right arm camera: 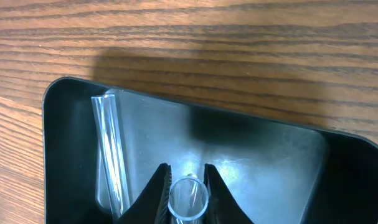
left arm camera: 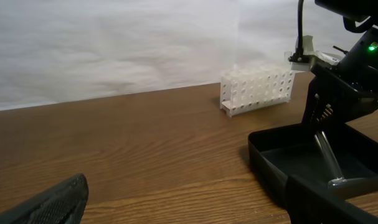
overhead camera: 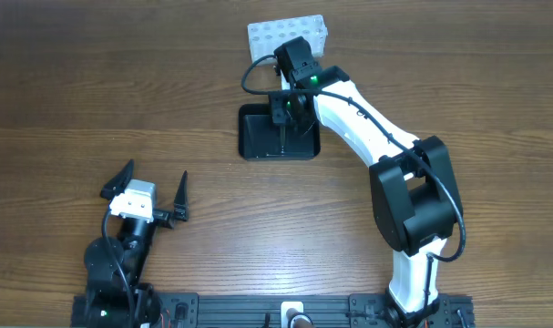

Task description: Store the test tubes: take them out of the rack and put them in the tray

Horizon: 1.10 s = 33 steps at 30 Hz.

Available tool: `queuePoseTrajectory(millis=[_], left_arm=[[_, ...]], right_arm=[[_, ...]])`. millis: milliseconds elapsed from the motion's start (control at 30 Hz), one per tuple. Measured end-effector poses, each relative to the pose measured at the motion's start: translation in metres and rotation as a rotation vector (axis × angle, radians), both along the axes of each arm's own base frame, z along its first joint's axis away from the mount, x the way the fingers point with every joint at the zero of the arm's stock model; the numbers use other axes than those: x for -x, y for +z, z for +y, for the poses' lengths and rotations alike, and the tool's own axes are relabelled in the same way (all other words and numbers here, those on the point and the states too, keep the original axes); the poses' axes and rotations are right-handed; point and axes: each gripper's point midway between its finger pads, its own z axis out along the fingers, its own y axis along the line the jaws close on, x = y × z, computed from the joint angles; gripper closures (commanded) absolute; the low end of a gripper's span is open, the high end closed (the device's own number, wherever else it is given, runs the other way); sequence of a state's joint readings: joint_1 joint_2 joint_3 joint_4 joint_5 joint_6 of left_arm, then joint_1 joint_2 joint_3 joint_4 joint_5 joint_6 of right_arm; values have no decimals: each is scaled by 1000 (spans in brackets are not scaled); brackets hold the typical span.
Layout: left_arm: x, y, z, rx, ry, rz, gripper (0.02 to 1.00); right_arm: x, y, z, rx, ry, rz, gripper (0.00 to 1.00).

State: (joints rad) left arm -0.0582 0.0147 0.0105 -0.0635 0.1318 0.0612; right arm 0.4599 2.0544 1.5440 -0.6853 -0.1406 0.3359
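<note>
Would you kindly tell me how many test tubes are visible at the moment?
2. One test tube lies in the black tray along a wall; a second test tube is gripped by the right tool over the tray. The white rack may hide more.

You can read no text, label, brand, number or sign anywhere, not on the rack, the tray or the table.

Open table L of tray; rack behind, R arm above
</note>
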Motion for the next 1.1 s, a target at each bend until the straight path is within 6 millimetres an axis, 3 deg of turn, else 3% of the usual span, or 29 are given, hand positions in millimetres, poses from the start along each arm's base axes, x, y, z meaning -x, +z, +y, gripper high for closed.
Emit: queuePoseTrajectory(millis=[300, 600, 733, 833, 900, 967, 1067, 1100], left_arm=[[0, 0, 0, 0, 0, 0, 18], [0, 0, 0, 0, 0, 0, 18], [0, 0, 0, 0, 0, 0, 18], [0, 0, 0, 0, 0, 0, 20], [0, 0, 0, 0, 0, 0, 18], [0, 0, 0, 0, 0, 0, 18], [0, 0, 0, 0, 0, 0, 18], [0, 0, 0, 0, 0, 0, 18]], right_arm=[[1, -10, -4, 25, -7, 12, 766], [5, -22, -7, 43, -6, 37, 748], [5, -22, -7, 47, 7, 34, 627], [9, -22, -9, 69, 48, 44, 590], [9, -14, -9, 77, 78, 30, 568], [3, 6, -7, 68, 111, -25, 535], [-14, 54, -3, 44, 135, -175, 478], [-23, 81, -4, 36, 130, -262, 459]])
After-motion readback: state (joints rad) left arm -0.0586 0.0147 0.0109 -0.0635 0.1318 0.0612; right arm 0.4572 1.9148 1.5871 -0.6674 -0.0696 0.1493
